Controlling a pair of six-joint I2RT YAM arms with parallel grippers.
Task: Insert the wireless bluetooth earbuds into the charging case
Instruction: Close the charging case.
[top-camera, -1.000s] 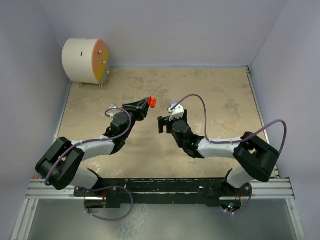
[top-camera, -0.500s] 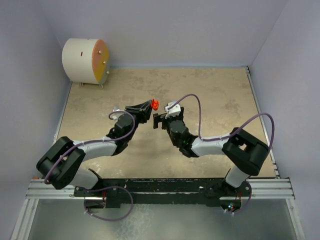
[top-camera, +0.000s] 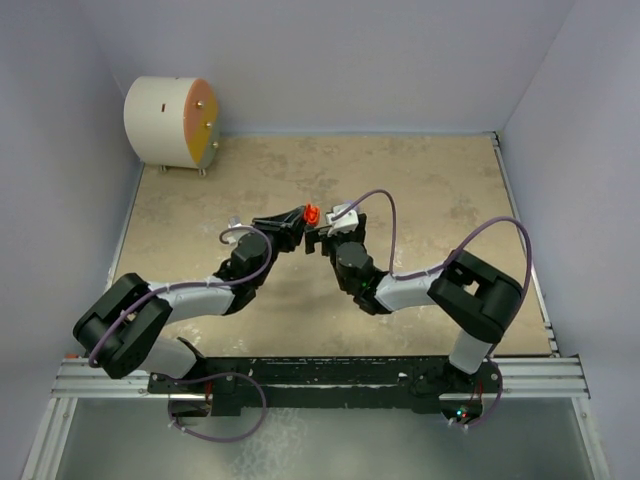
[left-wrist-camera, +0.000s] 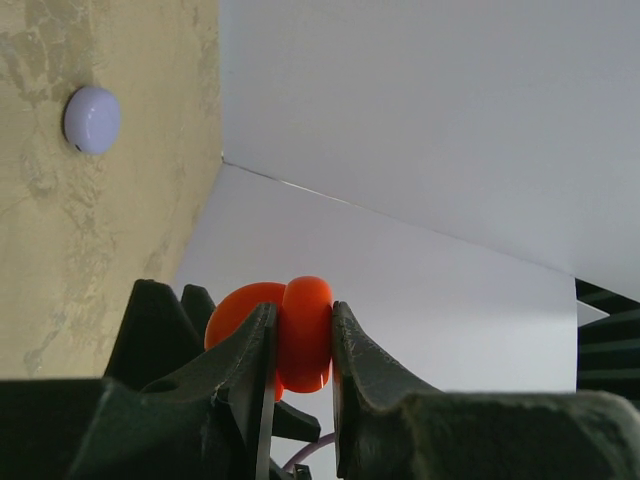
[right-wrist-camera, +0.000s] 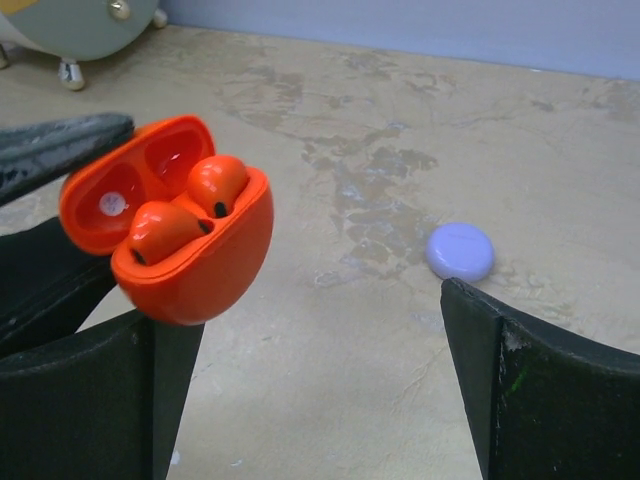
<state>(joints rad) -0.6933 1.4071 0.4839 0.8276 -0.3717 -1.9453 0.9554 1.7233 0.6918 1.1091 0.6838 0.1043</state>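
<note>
The left gripper (left-wrist-camera: 300, 325) pinches the orange-red rounded plastic charging case (right-wrist-camera: 200, 270) between its jaws, and the lid stands open. The right gripper (right-wrist-camera: 300, 310) has its jaws spread wide, with this case at its 9 o'clock; whether they touch I cannot tell. Only the right wrist view shows the two orange-red earbuds (right-wrist-camera: 218, 183) seated inside. A lavender round plastic case (right-wrist-camera: 460, 250) lies closed on the beige table (right-wrist-camera: 350, 380), at 3 o'clock from the held case.

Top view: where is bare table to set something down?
Bare table lies between the right arm and the far right corner, and along the back wall right of the drum. Crowded at centre, where both arms meet at the red case.
</note>
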